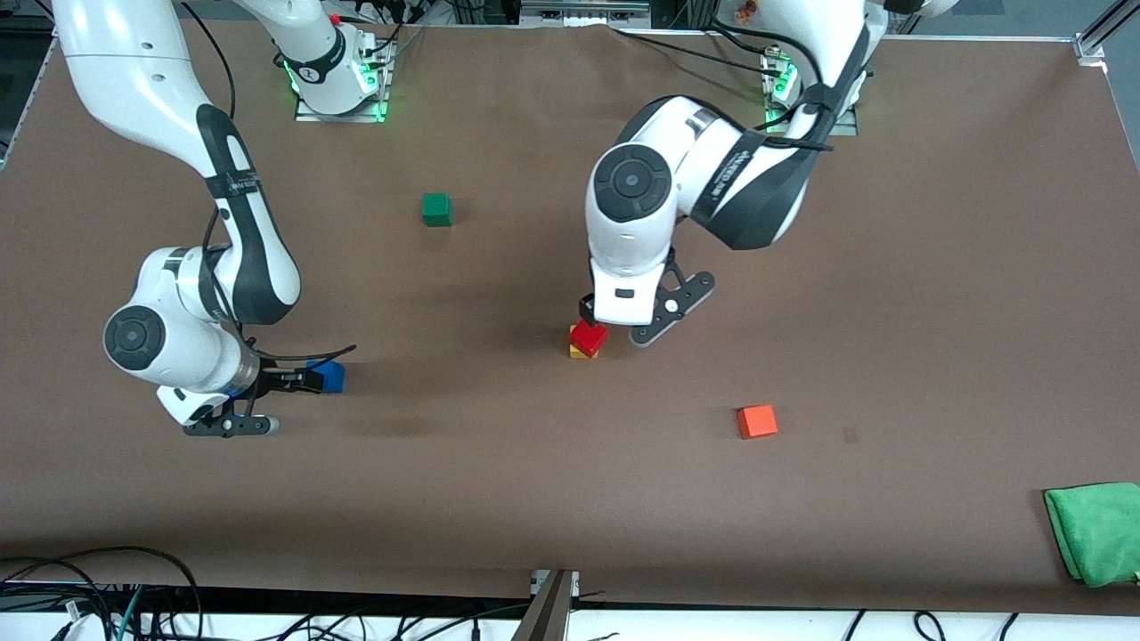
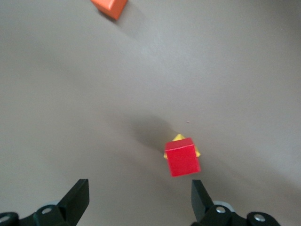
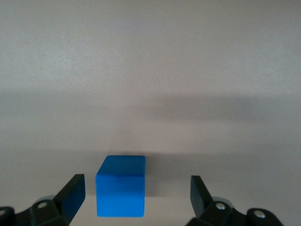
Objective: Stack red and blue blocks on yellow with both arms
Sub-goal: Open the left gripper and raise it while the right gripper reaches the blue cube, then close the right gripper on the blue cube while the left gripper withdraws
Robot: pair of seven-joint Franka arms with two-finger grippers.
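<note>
The red block (image 1: 589, 337) sits on the yellow cube (image 1: 578, 352) near the table's middle, turned a little out of line with it. My left gripper (image 1: 604, 322) hangs high above this stack, open and empty. In the left wrist view the red block (image 2: 182, 157) covers most of the yellow cube (image 2: 178, 138), apart from the open gripper (image 2: 140, 194). The blue block (image 1: 330, 376) rests on the table toward the right arm's end. My right gripper (image 1: 310, 379) is low and open above it. In the right wrist view the blue block (image 3: 121, 185) lies between the spread fingers of the gripper (image 3: 136, 189), closer to one of them.
An orange cube (image 1: 757, 421) lies nearer the front camera than the stack, toward the left arm's end, and shows in the left wrist view (image 2: 109, 6). A green cube (image 1: 436, 209) lies nearer the robots' bases. A green cloth (image 1: 1095, 532) lies at the table's front corner.
</note>
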